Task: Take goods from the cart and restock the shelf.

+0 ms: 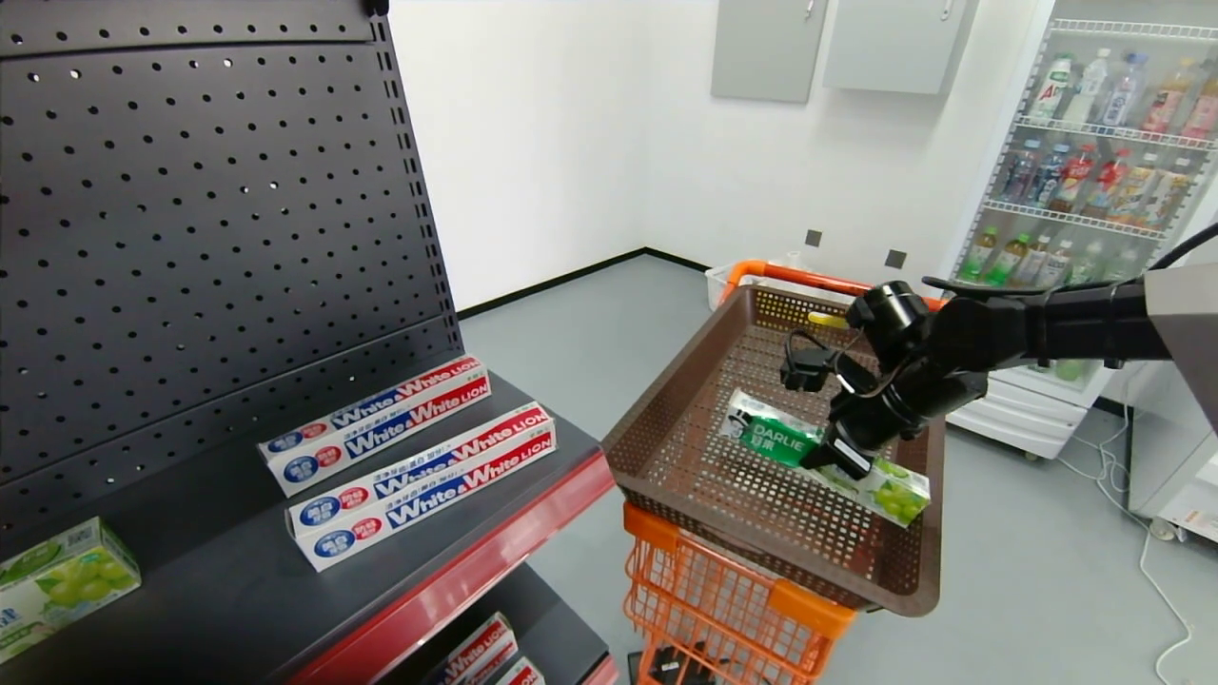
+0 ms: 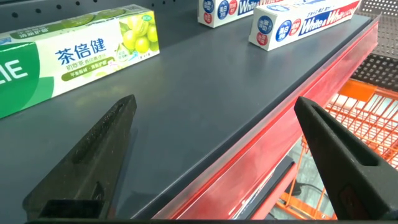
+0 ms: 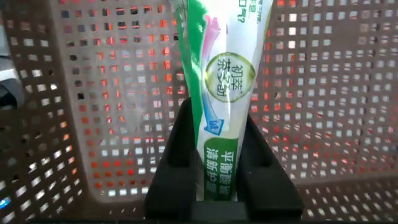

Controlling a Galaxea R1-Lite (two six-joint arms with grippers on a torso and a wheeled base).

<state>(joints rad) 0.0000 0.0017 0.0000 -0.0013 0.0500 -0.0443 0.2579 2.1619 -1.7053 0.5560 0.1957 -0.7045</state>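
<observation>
Your left hand (image 2: pixel 214 102) hangs spread wide over the matte dark-grey metal shelf (image 1: pixel 219 580) with its glossy red lip. It is near a green grape-printed cardboard toothpaste carton (image 2: pixel 81 56), and two long white cardboard toothpaste cartons (image 1: pixel 381 423) lie further along. To the right, the brown perforated plastic basket (image 1: pixel 666 400) sits atop the orange wire cart (image 1: pixel 714 609). There your right hand (image 1: pixel 842 452) pinches a slim green toothpaste box (image 1: pixel 771 438), low in the basket. You look to be at the pick-up. Next, lift it clear of the basket wall, carry it left and lay it flat on bare shelf. The smooth card may slip.
</observation>
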